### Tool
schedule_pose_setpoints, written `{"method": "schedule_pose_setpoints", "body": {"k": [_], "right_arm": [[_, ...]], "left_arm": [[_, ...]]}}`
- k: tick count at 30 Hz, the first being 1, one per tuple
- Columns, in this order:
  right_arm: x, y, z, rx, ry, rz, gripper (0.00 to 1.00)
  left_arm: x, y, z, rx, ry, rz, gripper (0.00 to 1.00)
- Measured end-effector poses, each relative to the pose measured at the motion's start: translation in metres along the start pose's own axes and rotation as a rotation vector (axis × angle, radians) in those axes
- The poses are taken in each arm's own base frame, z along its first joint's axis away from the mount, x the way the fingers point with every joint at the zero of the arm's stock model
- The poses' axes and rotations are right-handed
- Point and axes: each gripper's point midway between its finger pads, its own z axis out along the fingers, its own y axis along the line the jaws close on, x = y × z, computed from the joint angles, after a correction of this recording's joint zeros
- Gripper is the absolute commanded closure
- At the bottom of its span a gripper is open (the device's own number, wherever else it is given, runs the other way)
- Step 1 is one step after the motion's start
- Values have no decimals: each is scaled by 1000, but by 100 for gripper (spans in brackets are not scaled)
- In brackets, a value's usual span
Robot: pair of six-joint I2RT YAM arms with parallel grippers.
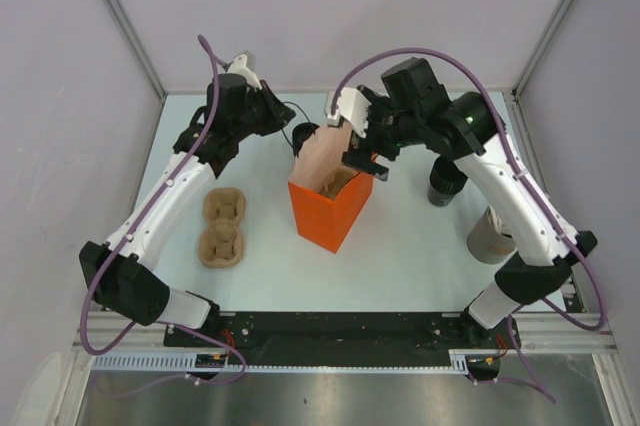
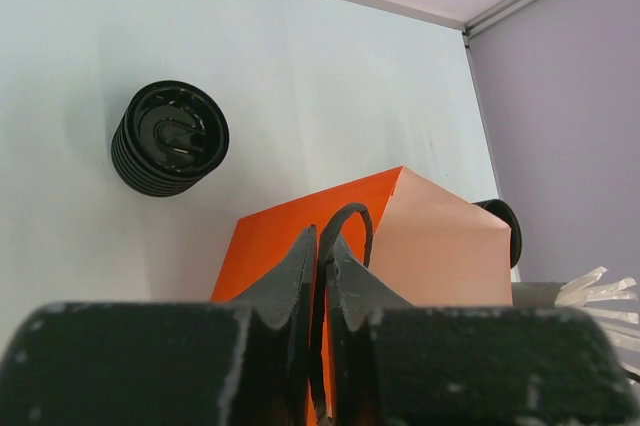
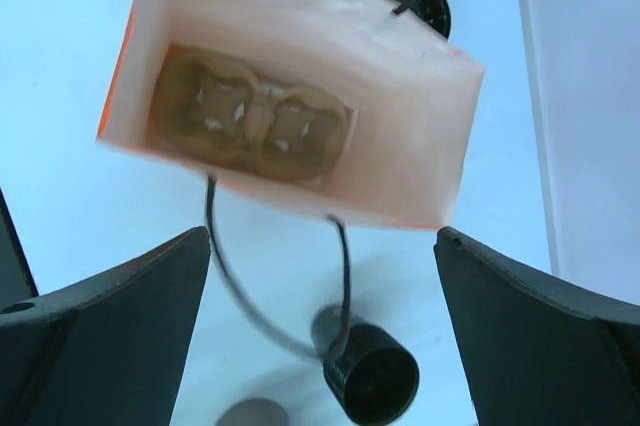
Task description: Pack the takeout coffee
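Observation:
An orange paper bag [image 1: 330,208] stands open mid-table, with a brown pulp tray [image 3: 250,118] lying on its bottom. My left gripper [image 1: 288,134] [image 2: 325,246] is shut on the bag's black cord handle [image 2: 352,218] at the far-left rim. My right gripper [image 1: 366,154] [image 3: 322,238] hovers open and empty above the bag's mouth. One open black cup [image 1: 446,182] [image 3: 372,378] stands right of the bag. A stack of black lids sits by the bag's far side near my left gripper.
A second brown pulp tray [image 1: 223,228] lies on the table left of the bag. A grey tub [image 1: 490,236] with white sticks [image 2: 600,296] stands at the right, near my right arm. Walls close the table at back and sides.

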Motion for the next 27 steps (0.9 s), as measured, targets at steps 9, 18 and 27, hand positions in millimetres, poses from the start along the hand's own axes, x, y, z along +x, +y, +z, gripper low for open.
{"method": "schedule_pose_setpoints", "body": {"k": [9, 18, 27], "right_arm": [[26, 29, -36, -19, -9, -134, 0], [28, 15, -21, 20, -25, -159, 36], [24, 9, -14, 15, -52, -169, 100]], "left_arm": [[0, 3, -1, -3, -2, 107, 90], [8, -14, -4, 33, 14, 210, 94], [-5, -39, -15, 67, -14, 285, 99]]}}
